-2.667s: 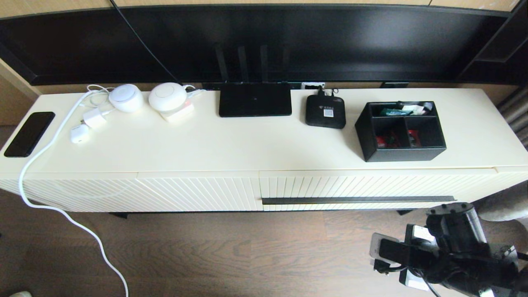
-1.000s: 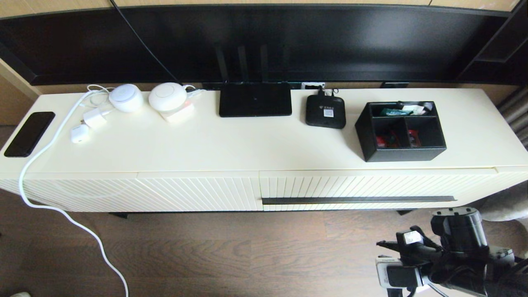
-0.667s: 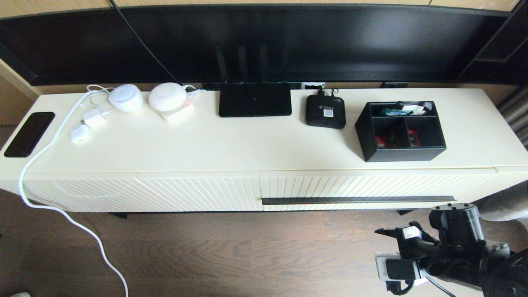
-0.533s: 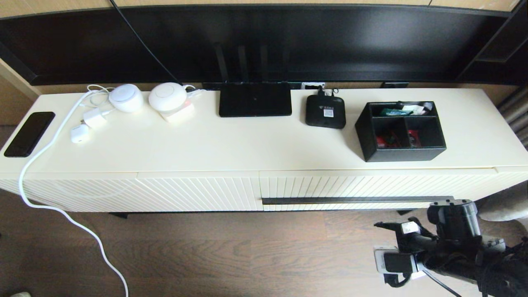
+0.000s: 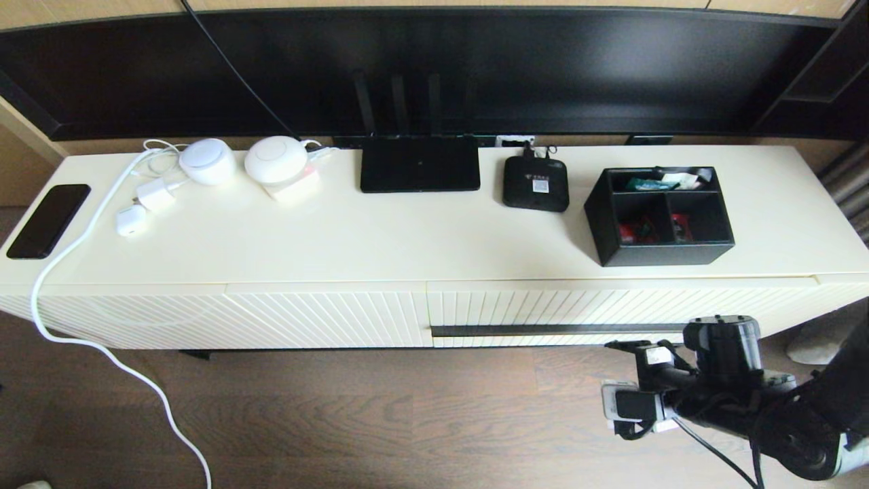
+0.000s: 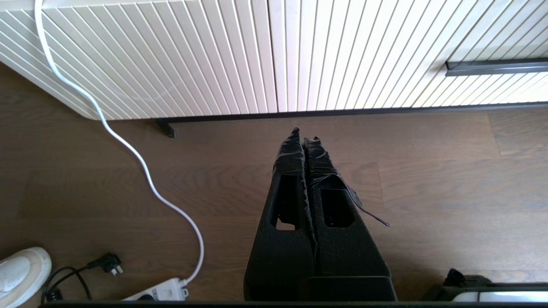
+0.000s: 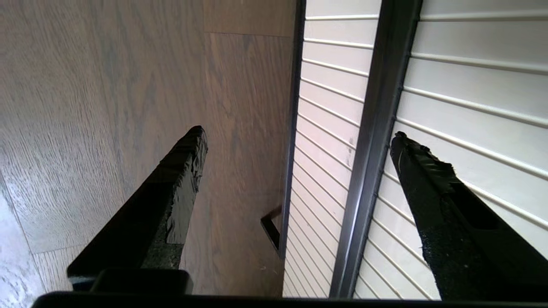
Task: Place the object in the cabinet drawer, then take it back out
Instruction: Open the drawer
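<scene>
1. Hovering low in front of the cabinet's right end, the right tool (image 7: 295,139) has its two fingers spread wide, holding nothing.
2. From the right wrist view, one finger (image 7: 432,179) lies against the ribbed front beside the handle bar (image 7: 368,171); the other finger (image 7: 180,171) hangs over the wooden floor (image 7: 107,107), so the bar lies between them but is not gripped.
3. From the head view, the right arm (image 5: 719,367) sits near the right end of the cabinet drawer (image 5: 611,309), which is fully closed.
4. The organiser box (image 5: 658,216) stands upright on the tabletop (image 5: 407,231) above that drawer, near the front edge, with red packets in its square compartments and green and white ones in the long compartment.
5. Left of the box lie a small black device (image 5: 535,183) and a router (image 5: 419,163), both at the back.
6. The left tool (image 6: 305,139) has its fingers pressed together, empty, pointing at the floor before the ribbed panel (image 6: 192,55), near a white cable (image 6: 128,145).
</scene>
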